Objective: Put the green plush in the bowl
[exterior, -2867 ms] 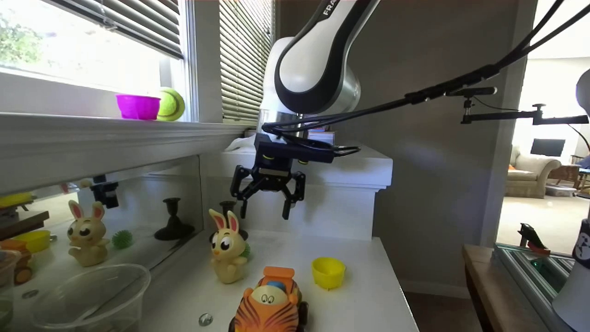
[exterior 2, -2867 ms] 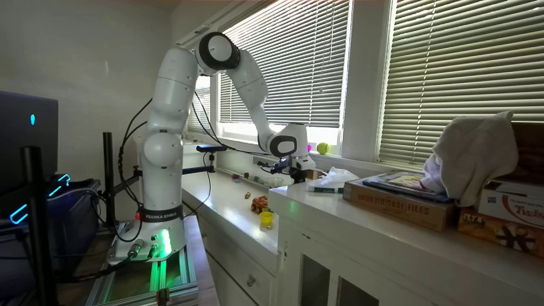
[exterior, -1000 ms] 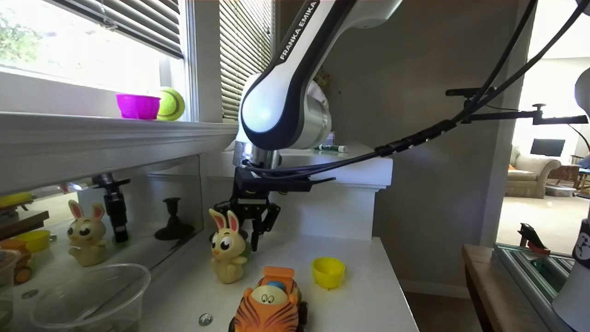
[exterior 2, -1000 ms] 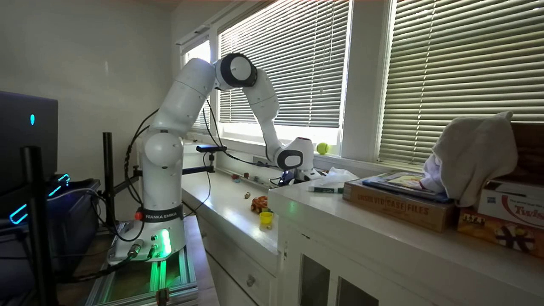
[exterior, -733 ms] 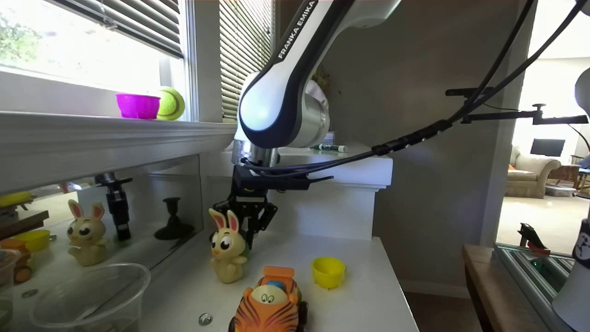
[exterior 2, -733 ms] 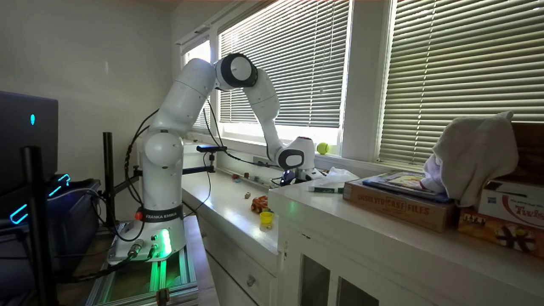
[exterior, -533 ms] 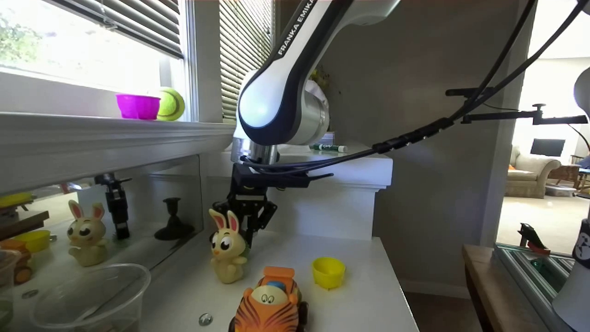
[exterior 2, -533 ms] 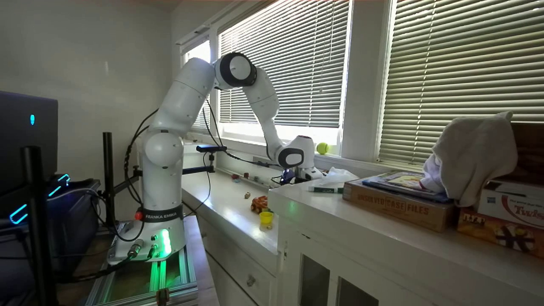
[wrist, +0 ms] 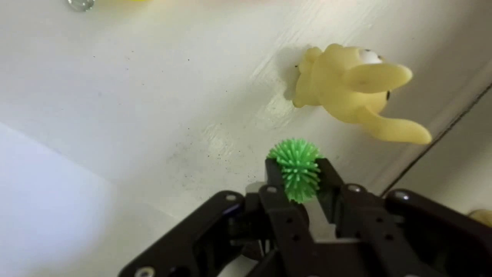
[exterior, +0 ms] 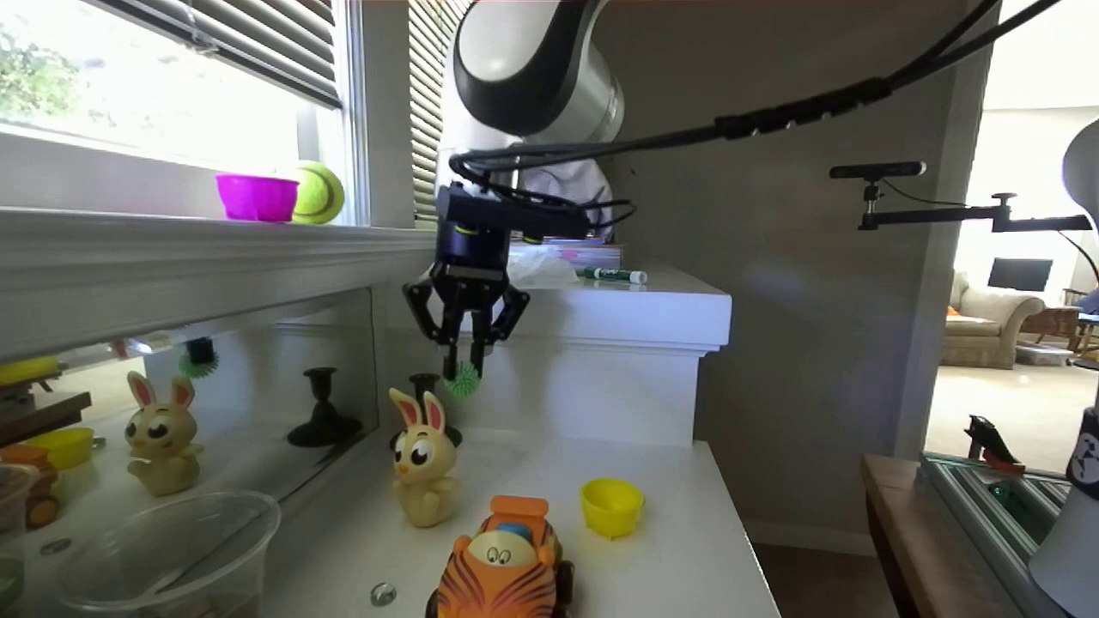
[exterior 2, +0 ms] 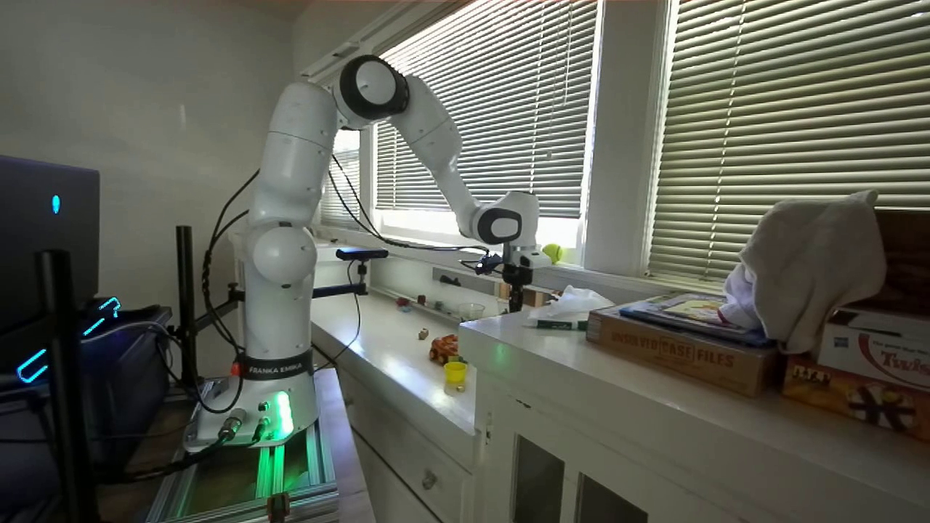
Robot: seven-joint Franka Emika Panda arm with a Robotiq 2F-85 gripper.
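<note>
The gripper is clenched on the plush, a spiky green ball pinched between its 2 jaws. The plush hangs in the air over the counter, clear of the surface and well apart from the bowl. A mirror at the back repeats it (a patch of green under the black gripper). The bowl, magenta, rests upright on the sill, just beside a tennis ball; whether those 2 touch cannot be told.

In an exterior view the rabbit stands upright on the counter, partly covering a candlestick; the wrist view shows it from above, apart from the plush. The yellow cup stands upright near the car, and both exterior views show the pair. A clear tub sits near the mirror. In an exterior view the arm reaches over the counter, and the gripper's lower end is hidden behind a ledge that bears a marker and a box.
</note>
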